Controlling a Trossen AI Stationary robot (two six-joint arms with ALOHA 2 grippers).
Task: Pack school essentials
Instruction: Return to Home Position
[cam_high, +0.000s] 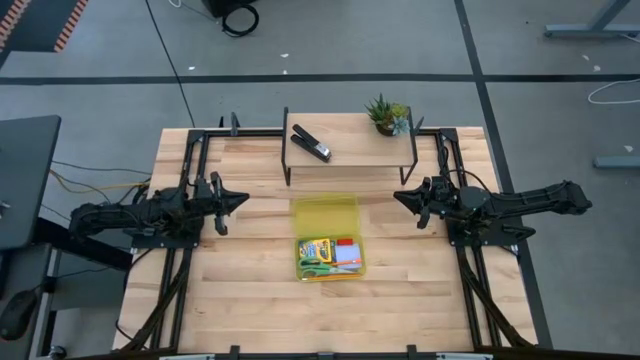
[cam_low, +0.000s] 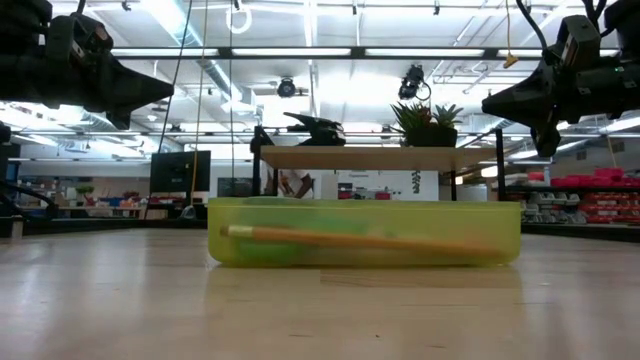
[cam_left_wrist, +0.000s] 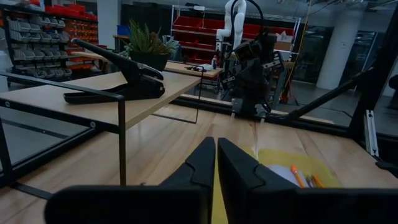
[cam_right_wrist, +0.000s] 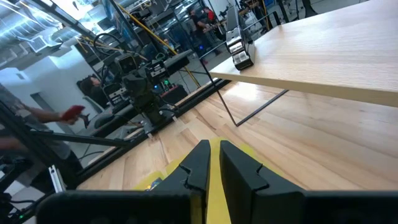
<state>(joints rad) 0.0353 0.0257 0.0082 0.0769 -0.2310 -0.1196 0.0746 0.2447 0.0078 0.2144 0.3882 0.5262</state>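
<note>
Nearest in the low view, a translucent yellow-green plastic supply box (cam_low: 450, 218) is set flat on the pale wooden table (cam_high: 250, 300). A long orange pencil (cam_low: 360, 240) is seen through its front wall, lying along the bottom. From above, the box is found at the table's centre, with its hinged lid (cam_high: 325, 213) folded open toward 12 o'clock. Inside the tray a yellow-green crayon box (cam_high: 316, 247) is packed at 10 o'clock and a small red eraser (cam_high: 347, 242) at 2 o'clock. A pale blue notepad (cam_high: 347, 255) is placed just beside the eraser, and green-handled scissors (cam_high: 318, 268) are laid along the 6 o'clock edge.

The left gripper (cam_high: 241, 200) is held above the table at 10 o'clock from the box, well apart from it, its fingers pressed together on nothing. The right gripper (cam_high: 399, 198) is held at 2 o'clock, likewise closed and empty.

Farther off at 12 o'clock, a raised wooden shelf (cam_high: 360, 145) on black metal legs is seen. A black stapler (cam_high: 311, 143) is set at 9 o'clock on it and a small potted green plant (cam_high: 387, 115) at 2 o'clock.
</note>
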